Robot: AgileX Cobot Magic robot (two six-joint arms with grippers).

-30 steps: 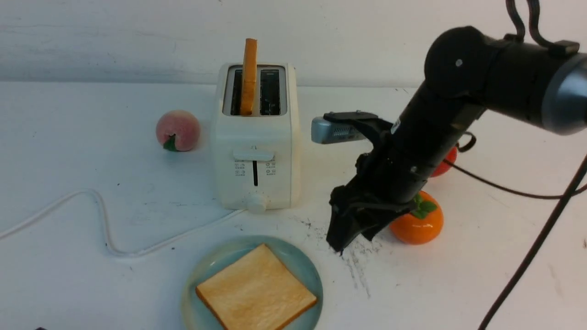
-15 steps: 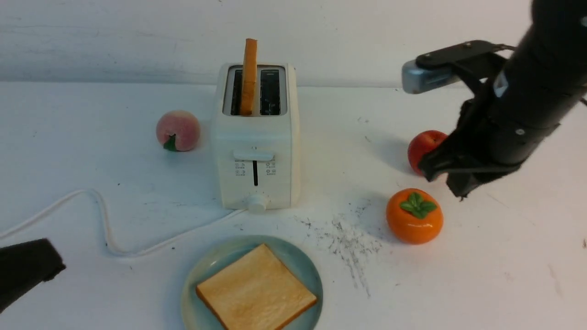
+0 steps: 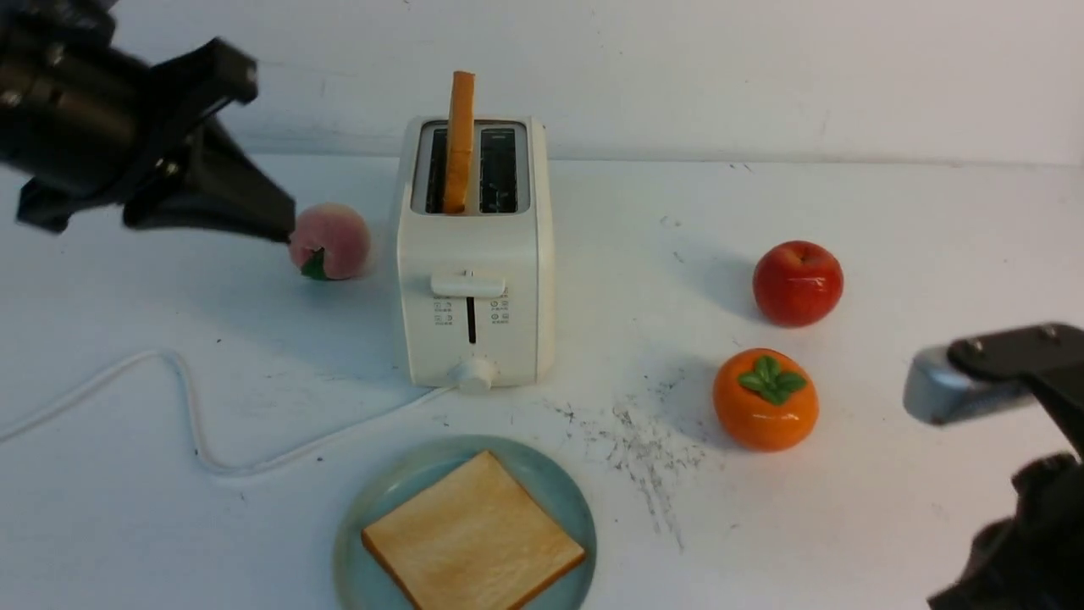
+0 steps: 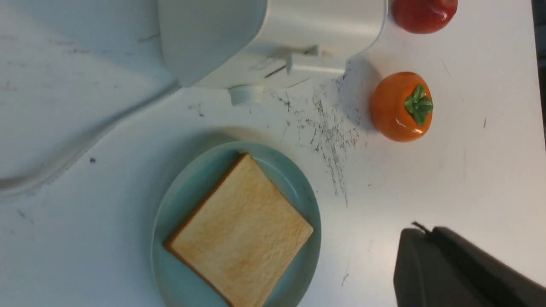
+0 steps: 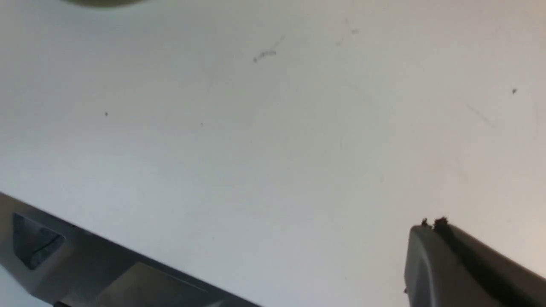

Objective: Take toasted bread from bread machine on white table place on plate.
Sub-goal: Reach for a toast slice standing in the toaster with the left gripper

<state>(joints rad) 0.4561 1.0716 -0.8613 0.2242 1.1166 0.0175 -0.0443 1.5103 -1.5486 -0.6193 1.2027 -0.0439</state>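
One square, golden-tan slice of toasted bread (image 3: 472, 532) lay flat on the round glossy blue-green plate (image 3: 385, 491) by the near edge of the scuffed white surface (image 3: 889, 220). The other slice (image 3: 461, 140) stood upright in the left slot of the boxy white two-slot toaster (image 3: 474, 254), toward the far edge. Left end effector (image 3: 275, 227) hung toward the left edge near a pink peach (image 3: 334, 241), fingers pressed together, empty. Right end effector (image 5: 431, 228) sat at the near right corner, closed and empty too.
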